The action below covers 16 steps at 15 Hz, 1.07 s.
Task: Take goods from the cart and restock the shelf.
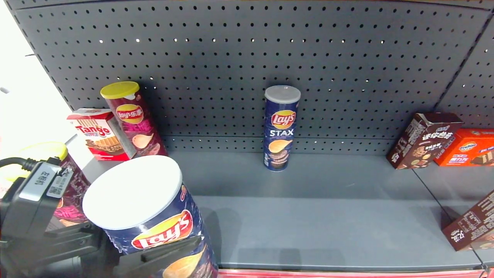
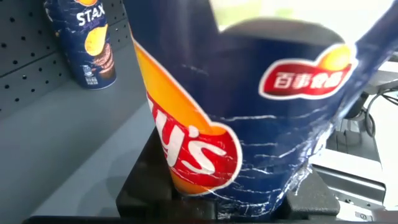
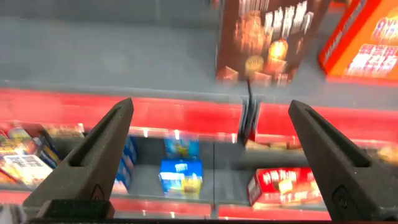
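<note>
**Blue chip can (image 1: 150, 220) clamped in left gripper at shelf front, set-down step in hand**

Blue chip can sits at about 7 o'clock in the head view. It is tilted, white lid up toward the camera, lower body at the front lip of the shelf (image 1: 308, 216). Left gripper (image 1: 127, 247) is closed tight on the can's lower half, with one dark finger across the front of the label and the other on the far side. Right gripper (image 3: 211, 106) has its fingers spread wide with nothing between them, in front of the red shelf edge and near a brown box (image 3: 267, 37).

Judged step: the pick looks done and this is the carry-in before release. The can's base is not yet on the grey board.

Next move calls for:
- pushing in toward 12 o'clock
- righting the can
- lowering it until the base lies flat
- then letting go

The likely slot is the bare deck between the maroon can (image 1: 131, 116) at 10 o'clock and the matching blue can (image 1: 281, 127) standing against the pegboard at 12 o'clock. Things to watch on the way in are a second maroon can (image 1: 71, 181) just beside the gripper at 9 o'clock and the wafer box (image 1: 98, 135) behind it.

Look of the can: a tall tube with a dark navy wrap, a red and yellow logo, a chip picture low on the side and a flat white lid. The left wrist view shows thin white scuff lines across the wrap near the grip. It is probably light and stiff, and being tall and narrow it would tip easily if released off-vertical
</note>
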Available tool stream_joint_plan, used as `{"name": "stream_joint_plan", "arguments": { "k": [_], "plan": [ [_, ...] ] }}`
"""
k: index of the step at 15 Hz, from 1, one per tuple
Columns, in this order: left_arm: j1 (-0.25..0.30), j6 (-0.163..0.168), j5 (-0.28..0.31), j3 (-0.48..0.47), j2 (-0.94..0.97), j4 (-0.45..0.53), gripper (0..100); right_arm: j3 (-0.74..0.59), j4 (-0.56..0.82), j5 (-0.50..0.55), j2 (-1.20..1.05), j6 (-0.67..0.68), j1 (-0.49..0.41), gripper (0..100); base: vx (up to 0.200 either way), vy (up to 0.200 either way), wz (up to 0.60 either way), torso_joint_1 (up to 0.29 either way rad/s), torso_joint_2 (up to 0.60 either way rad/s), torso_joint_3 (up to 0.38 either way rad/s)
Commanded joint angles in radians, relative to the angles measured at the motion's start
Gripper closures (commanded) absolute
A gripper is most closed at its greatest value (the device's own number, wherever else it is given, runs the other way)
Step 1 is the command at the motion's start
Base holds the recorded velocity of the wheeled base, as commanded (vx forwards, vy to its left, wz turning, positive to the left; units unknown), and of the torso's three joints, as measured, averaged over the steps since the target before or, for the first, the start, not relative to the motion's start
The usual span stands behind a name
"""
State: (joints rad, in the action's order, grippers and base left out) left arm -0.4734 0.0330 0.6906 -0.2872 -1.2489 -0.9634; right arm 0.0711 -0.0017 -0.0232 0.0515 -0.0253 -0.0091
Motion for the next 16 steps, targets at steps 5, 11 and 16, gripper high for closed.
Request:
{"name": "stream_joint_plan", "arguments": {
  "k": [5, 11, 16],
  "plan": [
    [0.001, 0.016, -0.003, 0.02, -0.021, -0.005, 100, 0.389, 0.002, -0.064, 0.442, -0.016, 0.047, 0, 0.0, 0.0, 0.0, 0.0, 0.0, 0.0],
    [0.001, 0.015, -0.005, 0.013, -0.021, -0.003, 100, 0.55, -0.055, -0.15, 0.783, -0.087, 0.252, 0, 0.0, 0.0, 0.0, 0.0, 0.0, 0.0],
    [0.001, 0.013, -0.019, 0.013, -0.021, -0.001, 100, 0.593, -0.239, -0.346, 0.979, -0.077, 0.305, 0, 0.0, 0.0, 0.0, 0.0, 0.0, 0.0]
  ]
}}
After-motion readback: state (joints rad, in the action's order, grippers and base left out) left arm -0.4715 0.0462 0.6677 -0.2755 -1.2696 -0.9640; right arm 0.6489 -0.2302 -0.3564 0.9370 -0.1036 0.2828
